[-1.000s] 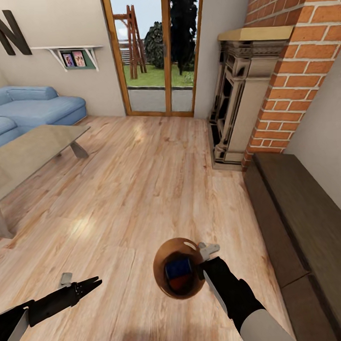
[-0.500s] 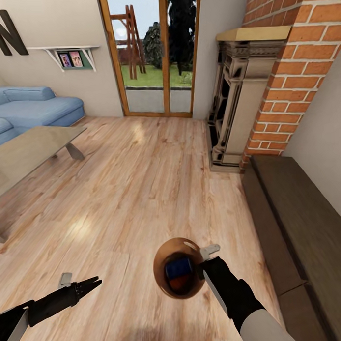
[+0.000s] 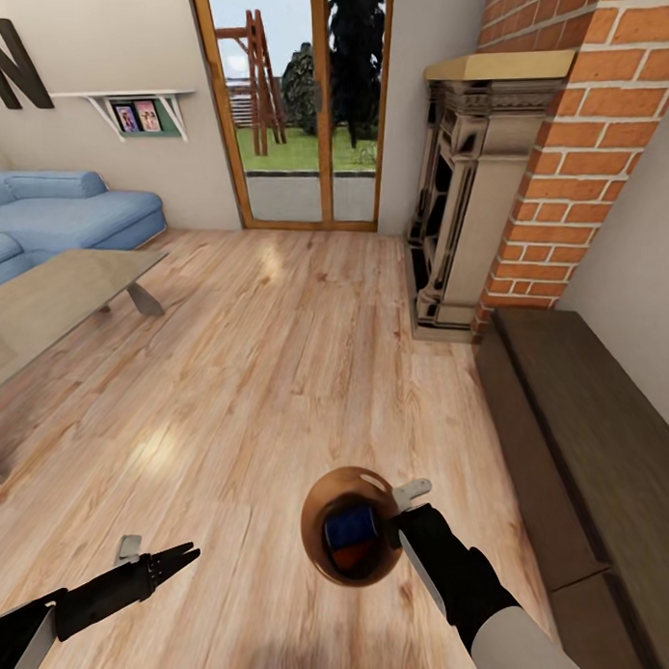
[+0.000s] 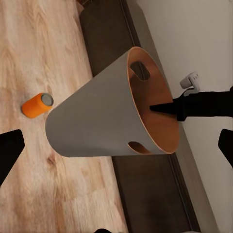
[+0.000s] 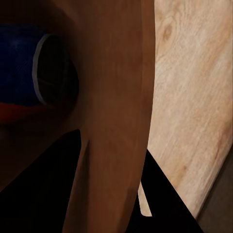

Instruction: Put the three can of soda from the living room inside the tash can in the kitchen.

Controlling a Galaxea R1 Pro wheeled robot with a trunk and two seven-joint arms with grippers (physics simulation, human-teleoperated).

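My right gripper [image 3: 399, 514] is shut on the rim of the trash can [image 3: 319, 499], which hangs upright above the floor. Inside its brown interior lie the dark blue soda can [image 3: 349, 526] and an orange one [image 3: 350, 562] beneath it. The right wrist view shows the bin's wall [image 5: 116, 121] pinched between the fingers, with the blue can [image 5: 24, 73] behind it. In the left wrist view the bin's off-white outside [image 4: 92, 121] shows, and another orange can [image 4: 37, 105] stands upright on the plank floor. My left gripper [image 3: 183, 555] is open and holds nothing, to the bin's left.
A long dark low cabinet [image 3: 589, 441] runs along the right wall. A fireplace [image 3: 465, 195] and a brick chimney [image 3: 578, 123] stand beyond it. The glass coffee table [image 3: 53, 296] and blue sofa [image 3: 70, 213] are at the left, glass doors [image 3: 298, 104] ahead.
The camera has shifted slightly, sliding the room a little leftward in view. Both arms and the held bin keep the same pose.
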